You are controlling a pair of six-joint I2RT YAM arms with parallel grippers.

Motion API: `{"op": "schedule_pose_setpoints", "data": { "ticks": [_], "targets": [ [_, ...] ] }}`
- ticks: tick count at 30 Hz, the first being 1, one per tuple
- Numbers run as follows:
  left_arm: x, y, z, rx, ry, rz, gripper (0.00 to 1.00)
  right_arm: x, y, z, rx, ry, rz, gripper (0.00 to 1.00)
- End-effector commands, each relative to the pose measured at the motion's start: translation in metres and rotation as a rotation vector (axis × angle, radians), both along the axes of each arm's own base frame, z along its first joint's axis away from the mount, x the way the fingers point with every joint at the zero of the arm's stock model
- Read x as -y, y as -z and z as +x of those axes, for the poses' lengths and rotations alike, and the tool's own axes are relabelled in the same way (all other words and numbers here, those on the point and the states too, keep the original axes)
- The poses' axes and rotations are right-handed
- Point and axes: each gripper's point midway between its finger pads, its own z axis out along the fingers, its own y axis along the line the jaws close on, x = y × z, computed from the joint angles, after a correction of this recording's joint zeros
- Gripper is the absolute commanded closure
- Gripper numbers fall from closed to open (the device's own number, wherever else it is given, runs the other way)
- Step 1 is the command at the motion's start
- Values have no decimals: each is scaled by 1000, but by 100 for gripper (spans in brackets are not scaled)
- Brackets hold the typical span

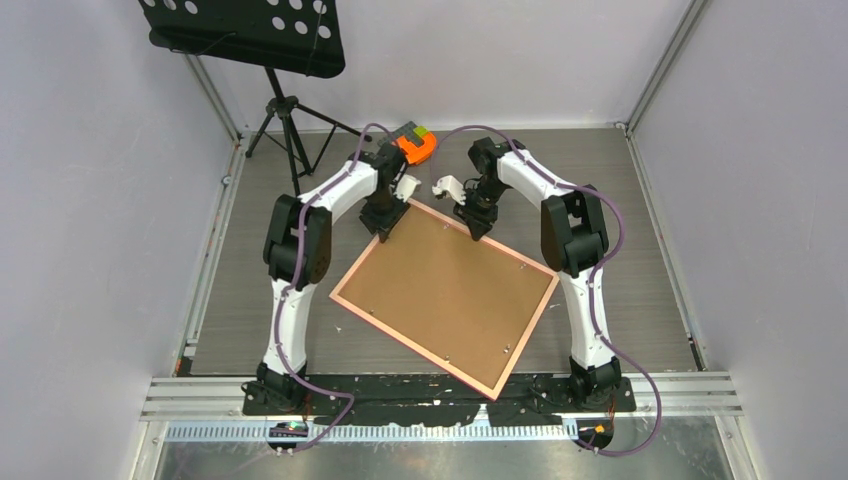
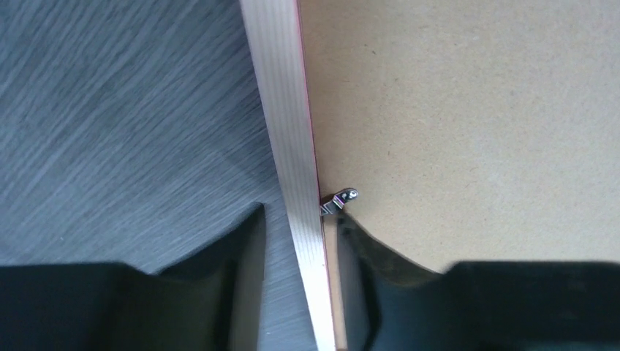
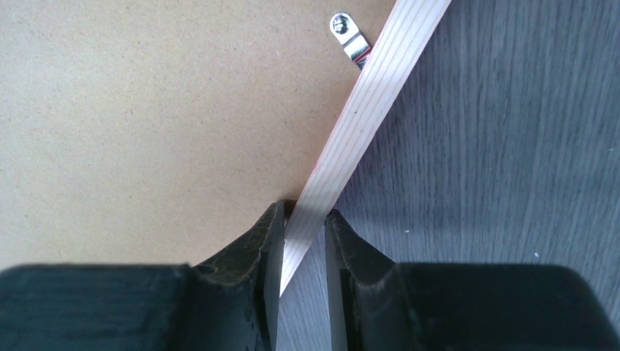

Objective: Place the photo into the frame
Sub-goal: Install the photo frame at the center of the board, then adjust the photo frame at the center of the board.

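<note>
1. The photo shows in none of our views; whether it lies under the brown backing board we cannot tell
2. The frame lies back-up and skewed on the table between our arms, one corner pointing away from us
3. Our right gripper pinches the frame's pale rail near that corner, jaws narrow and pressed against both faces
4. Our left gripper straddles the adjoining rail, jaws slightly apart with a gap on the table side, and its inner finger sits just beside a metal turn clip
5. We judge the step in hand is turning the skewed frame straighter: grip the rails with both grippers and move them sideways, not downward, so the board does not flex
6. The table is grey wood-grain; an orange object sits beyond the frame, a black music stand stands at the far left, and pale walls close us in
</note>
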Motion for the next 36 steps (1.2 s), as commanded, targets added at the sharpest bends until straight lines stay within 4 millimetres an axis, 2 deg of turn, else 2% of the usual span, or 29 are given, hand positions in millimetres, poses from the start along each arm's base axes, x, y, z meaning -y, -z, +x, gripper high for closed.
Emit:
{"op": "schedule_pose_setpoints", "data": {
  "ticks": [1, 4, 8, 18, 23, 26, 28, 32, 36],
  "targets": [
    [3, -25, 19, 131, -26, -42, 55, -10, 12, 18, 67, -13, -2, 94],
    [-3, -28, 16, 121, -54, -54, 48, -10, 10, 24, 88, 12, -10, 94],
    [-12, -26, 7, 79, -89, -78, 49, -8, 3, 34, 126, 34, -29, 94],
    [-23, -13, -26, -50, -142, -172, 73, -8, -4, 49, 172, 45, -59, 94],
    [-25, -4, -37, -89, -164, -187, 84, -15, -11, 66, 222, 56, -68, 93],
    [-26, 1, -43, -104, -187, -190, 91, -22, -17, 83, 266, 98, -62, 89],
    [-27, 4, -45, -107, -203, -190, 100, -24, -21, 93, 296, 138, -60, 86],
    [-29, 10, -48, -117, -266, -205, 100, -25, -29, 110, 354, 223, -54, 76],
    [-30, 15, -53, -133, -345, -228, 100, -24, -36, 118, 389, 298, -49, 61]
  ]
}}
